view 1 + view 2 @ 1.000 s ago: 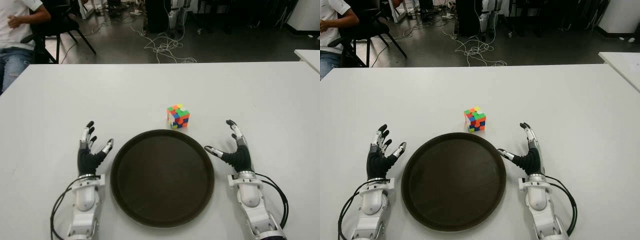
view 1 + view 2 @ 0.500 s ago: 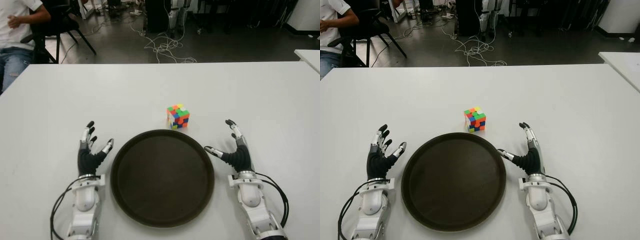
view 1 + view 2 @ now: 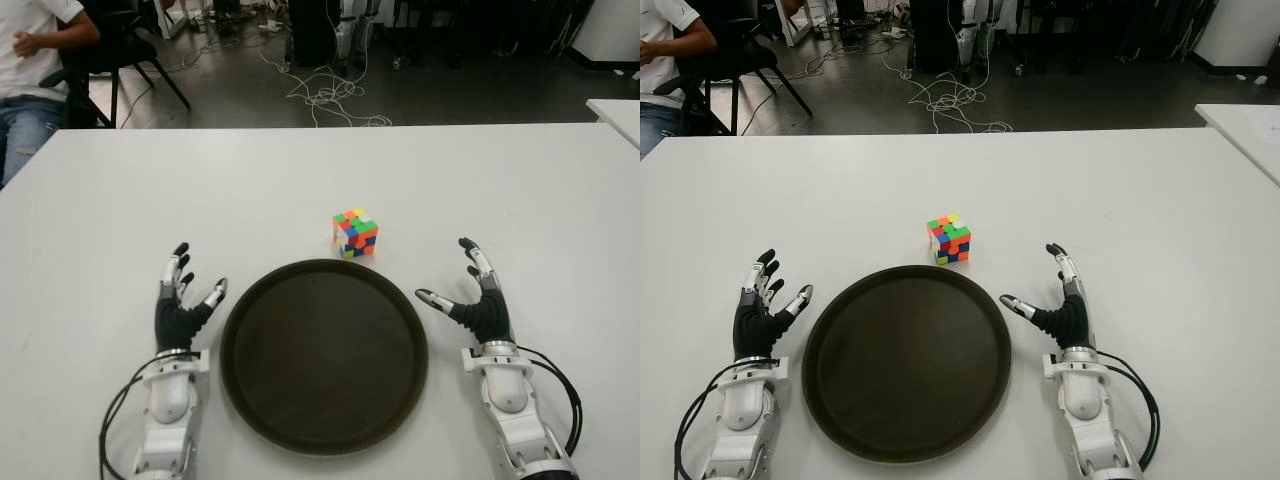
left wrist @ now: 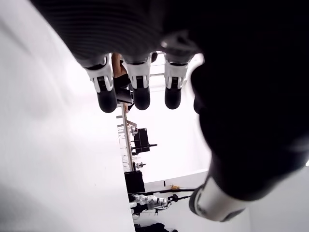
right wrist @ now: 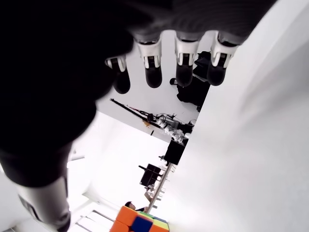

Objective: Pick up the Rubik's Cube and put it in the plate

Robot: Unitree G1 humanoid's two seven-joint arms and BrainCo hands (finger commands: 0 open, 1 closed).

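A scrambled Rubik's Cube stands on the white table, just beyond the far rim of the round dark brown plate. The plate has nothing in it. My right hand is right of the plate, fingers spread and holding nothing, nearer to me and to the right of the cube. The cube's corner also shows in the right wrist view. On the plate's left side my left hand stays open with its fingers extended.
A person sits on a chair past the table's far left corner. Cables lie on the floor behind the table. Another white table's corner shows at the right edge.
My right hand has shifted slightly to the right, away from the plate's rim. The cube, the plate and the left hand have not moved.
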